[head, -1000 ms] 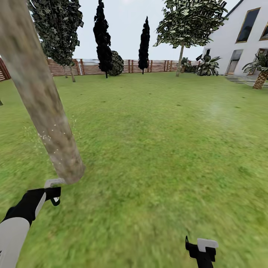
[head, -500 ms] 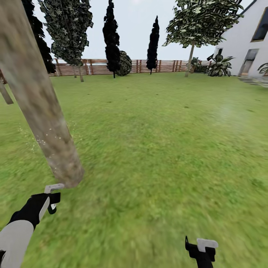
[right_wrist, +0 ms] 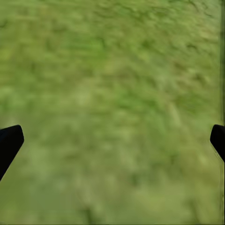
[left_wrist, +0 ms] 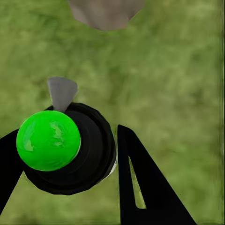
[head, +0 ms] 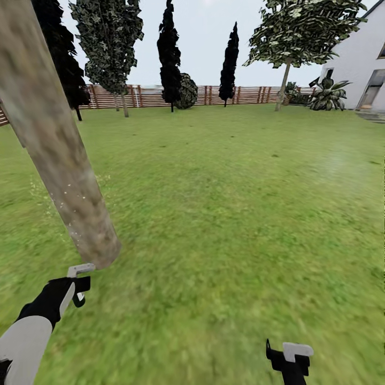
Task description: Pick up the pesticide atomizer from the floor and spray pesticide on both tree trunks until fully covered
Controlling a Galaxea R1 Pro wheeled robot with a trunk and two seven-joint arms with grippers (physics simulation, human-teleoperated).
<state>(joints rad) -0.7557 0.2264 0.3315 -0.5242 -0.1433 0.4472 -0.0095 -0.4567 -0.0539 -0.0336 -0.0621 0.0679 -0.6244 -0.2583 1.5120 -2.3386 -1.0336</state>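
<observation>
Spraying was the step in hand. The left gripper (head: 79, 283) sat low beside the foot of the near trunk (head: 59, 155), its fingers closed around the atomizer (left_wrist: 65, 149), whose green cap and black collar showed from the left wrist view with a grey nozzle tip pointing toward the trunk base. From the head view the left gripper's grey bracket lay just beside the bottom of the trunk, near but apparently not touching. A thin scatter of pale pesticide (head: 67, 199) specks clung to the lower part of the bark and drifted at either side of it; higher up, the bark looked bare of specks, so coverage seemed partial at best.

The right gripper (head: 289, 357) hung low over the lawn (head: 230, 203), its fingers spread wide and empty, with only blurred grass between them in its wrist view.

Other trees stood far off by the fence (head: 149, 96), among them a pale-trunked one (head: 282, 80) near the house (head: 369, 64).

By my judgement, the next move called for raising the nozzle along the trunk and working round it, with the second tree left until after.
</observation>
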